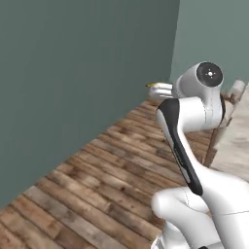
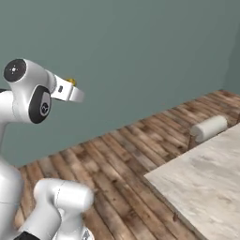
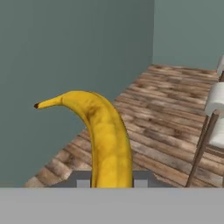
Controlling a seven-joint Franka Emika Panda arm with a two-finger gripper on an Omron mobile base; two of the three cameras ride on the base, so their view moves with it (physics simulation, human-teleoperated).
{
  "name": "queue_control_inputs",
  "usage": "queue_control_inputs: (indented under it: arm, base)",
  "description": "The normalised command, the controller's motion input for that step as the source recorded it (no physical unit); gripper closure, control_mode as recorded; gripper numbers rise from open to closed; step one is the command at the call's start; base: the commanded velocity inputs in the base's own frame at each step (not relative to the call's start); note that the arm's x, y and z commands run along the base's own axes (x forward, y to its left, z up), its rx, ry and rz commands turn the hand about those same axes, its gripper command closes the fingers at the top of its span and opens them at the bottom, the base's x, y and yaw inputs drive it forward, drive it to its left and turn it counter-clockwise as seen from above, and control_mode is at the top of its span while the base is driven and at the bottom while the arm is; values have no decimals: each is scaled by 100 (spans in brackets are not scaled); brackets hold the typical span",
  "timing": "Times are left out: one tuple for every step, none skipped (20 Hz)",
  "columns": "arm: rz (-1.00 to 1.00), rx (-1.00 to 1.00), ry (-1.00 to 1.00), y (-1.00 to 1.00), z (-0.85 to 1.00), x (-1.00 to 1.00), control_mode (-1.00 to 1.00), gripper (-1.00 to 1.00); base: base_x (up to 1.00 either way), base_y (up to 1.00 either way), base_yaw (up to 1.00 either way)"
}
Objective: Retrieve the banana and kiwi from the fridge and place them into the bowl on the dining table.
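The banana (image 3: pixel 105 140) is clamped in the gripper (image 3: pixel 111 181), rising from between the two dark finger tips and curving up and to the left in the hand view, its dark tip ending in front of the grey-green wall (image 3: pixel 65 52). Jaws are closed onto the fruit's lower end, one finger on each side, only as far apart as the banana is thick.

In the left base view just a yellow sliver of banana (image 1: pixel 153 85) pokes out past the white hand, held up high by the raised arm. In the right base view a small yellow bit (image 2: pixel 71 82) shows above the hand.

Below the fruit is wooden plank floor (image 3: pixel 162 127). A wooden chair with cream cushion (image 3: pixel 213 127) stands at the right edge of the hand view.

The marble-patterned dining table (image 2: pixel 206 173) sits at lower right of the right base view, well apart from the gripper, with a chair's cream backrest (image 2: pixel 208 127) at its far edge.
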Motion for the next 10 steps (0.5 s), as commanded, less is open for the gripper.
queue_control_inputs:
  arm:
    - [0, 0, 0, 0, 0, 0, 100, 100]
    - [0, 0, 0, 0, 0, 0, 100, 100]
    - [0, 0, 0, 0, 0, 0, 100, 100]
    - [0, 0, 0, 0, 0, 0, 100, 100]
    - [0, 0, 0, 0, 0, 0, 100, 100]
    - [0, 0, 0, 0, 0, 0, 100, 100]
    - [0, 0, 0, 0, 0, 0, 100, 100]
    - [0, 0, 0, 0, 0, 0, 100, 100]
    - [0, 0, 0, 0, 0, 0, 100, 100]
    - [0, 0, 0, 0, 0, 0, 100, 100]
  base:
    - [61, 24, -73]
    - [61, 25, -73]
    - [62, 27, -73]
    - [63, 28, -74]
    - [63, 26, -74]
    - [64, 24, -74]
    - [66, 26, -74]
    - [69, 28, -75]
    - [70, 29, -75]
    - [74, 34, -74]
